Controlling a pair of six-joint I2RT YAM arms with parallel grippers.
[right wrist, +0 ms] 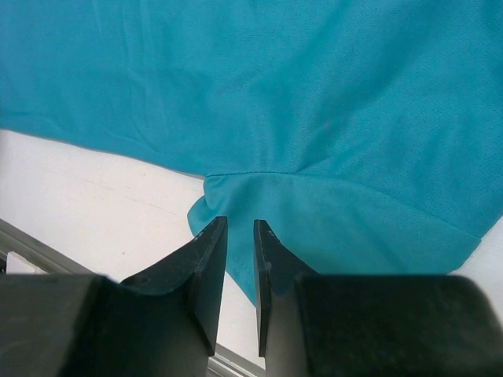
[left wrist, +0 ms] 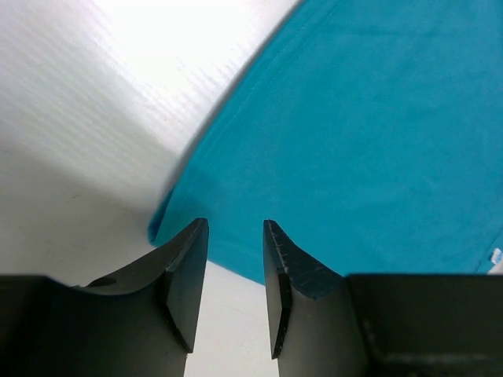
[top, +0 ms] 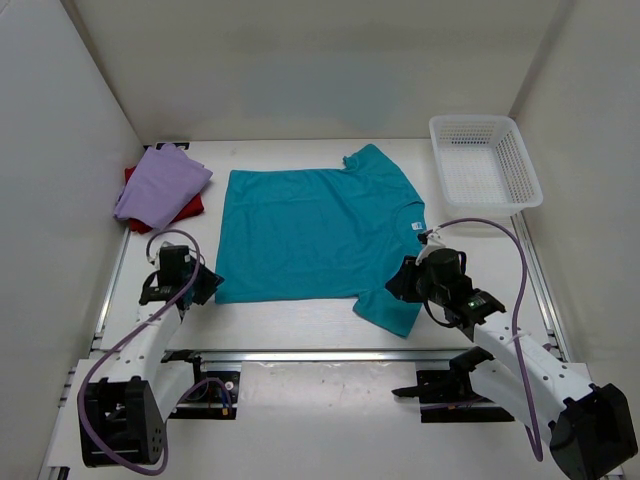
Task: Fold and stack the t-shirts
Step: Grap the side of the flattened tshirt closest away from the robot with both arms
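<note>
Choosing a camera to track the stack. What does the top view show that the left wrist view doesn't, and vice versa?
Top only: the lavender t-shirt on the dark red t-shirt, and the white basket. Left wrist only: the left gripper close up, jaws apart and empty, at a corner of the teal t-shirt. Both: that t-shirt, spread flat.

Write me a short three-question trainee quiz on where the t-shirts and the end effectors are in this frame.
1. True or false: the lavender t-shirt lies on top of the dark red t-shirt.
2. The teal t-shirt is: A) rolled into a ball; B) spread flat on the table; C) stacked on the other two.
3. Fill in: the right end effector, jaws slightly apart, is at the teal t-shirt's near ____.
Key: 1 true; 2 B; 3 sleeve.
</note>
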